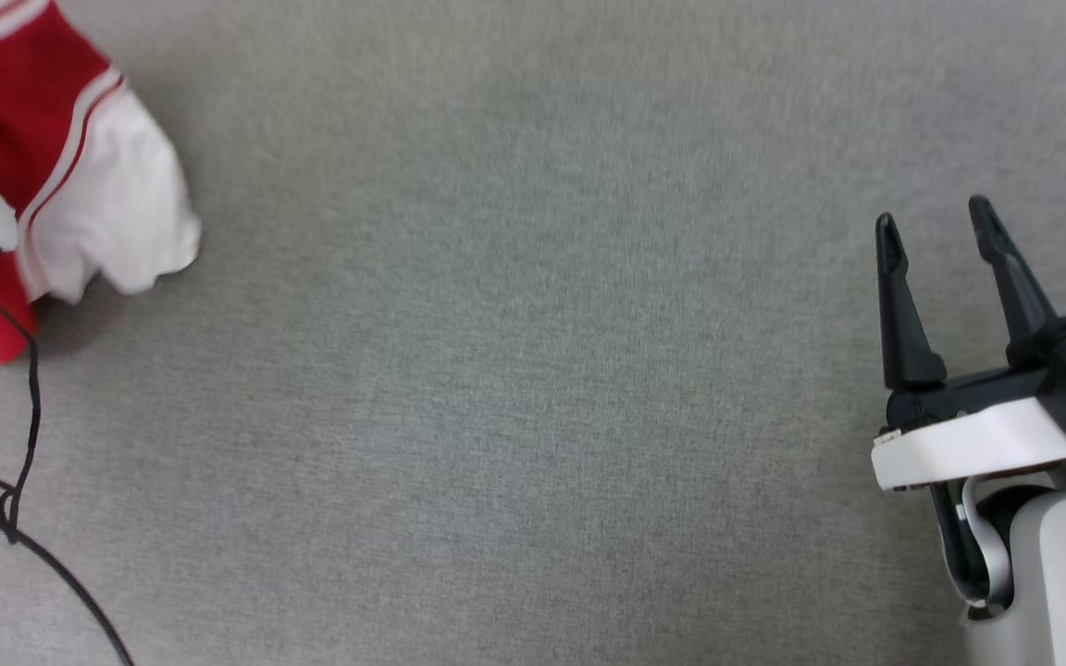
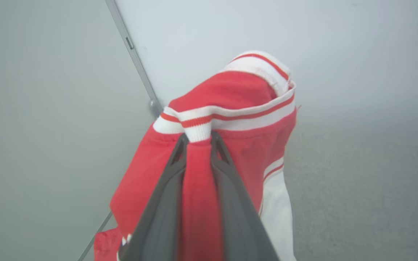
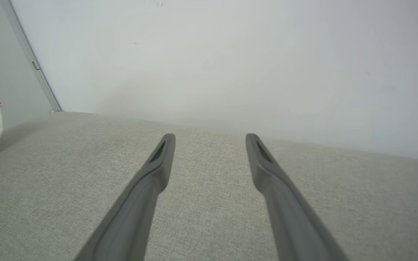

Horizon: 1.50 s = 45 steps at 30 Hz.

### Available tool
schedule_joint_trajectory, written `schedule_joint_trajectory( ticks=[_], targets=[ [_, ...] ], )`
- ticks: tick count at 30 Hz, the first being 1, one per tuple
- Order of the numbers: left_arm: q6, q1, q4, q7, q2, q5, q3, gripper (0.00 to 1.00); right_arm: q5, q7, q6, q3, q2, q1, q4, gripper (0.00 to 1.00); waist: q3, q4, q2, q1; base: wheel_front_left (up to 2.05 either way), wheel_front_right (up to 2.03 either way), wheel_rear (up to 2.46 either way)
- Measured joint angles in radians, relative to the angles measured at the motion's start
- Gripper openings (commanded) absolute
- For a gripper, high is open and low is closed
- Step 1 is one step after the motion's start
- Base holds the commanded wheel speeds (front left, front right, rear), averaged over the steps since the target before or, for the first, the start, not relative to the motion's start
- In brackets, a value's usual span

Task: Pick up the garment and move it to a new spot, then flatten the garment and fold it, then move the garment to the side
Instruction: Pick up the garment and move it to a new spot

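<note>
Garment (image 1: 80, 157) hangs at 10 o'clock in head view, left gripper (image 2: 199, 138) clamped on its striped trim. Right gripper (image 1: 932, 215), at 3 o'clock, is spread wide and empty. Judged light, limp, free-draping; trim and seams offer the firmest holds.

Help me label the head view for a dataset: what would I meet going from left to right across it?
garment held up at the left edge → bare grey fabric surface → right gripper, its fingers apart and holding nothing
</note>
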Motion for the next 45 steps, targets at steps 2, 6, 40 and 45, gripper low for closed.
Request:
schedule_joint_trajectory(
  ticks=[2,6,40,45],
  targets=[
    [0.001,0.001,-0.025,-0.069,-0.02,-0.003,0.007,0.0,0.007,0.001,0.0,-0.004,0.002,0.017,0.0,1.0,-0.043,0.0,0.0,0.0,0.0,0.0,0.0],
    [-0.005,0.021,-0.077,-0.183,-0.084,-0.019,0.007,0.0,0.021,0.003,0.0,-0.01,0.005,0.053,0.0,1.0,-0.125,-0.007,0.0,0.0,0.0,0.0,0.0],
    [-0.104,0.491,-0.433,-0.092,-0.391,0.047,-0.851,0.0,0.114,0.01,0.0,-0.03,0.007,0.163,-0.045,1.0,-0.158,-0.244,0.0,0.0,0.0,0.0,0.0],
    [-0.105,0.443,-0.411,-0.14,-0.378,0.016,-0.909,0.92,0.11,0.006,0.0,-0.023,0.007,0.14,-0.029,1.0,-0.162,-0.231,0.0,0.0,0.0,0.0,0.0]
  ],
)
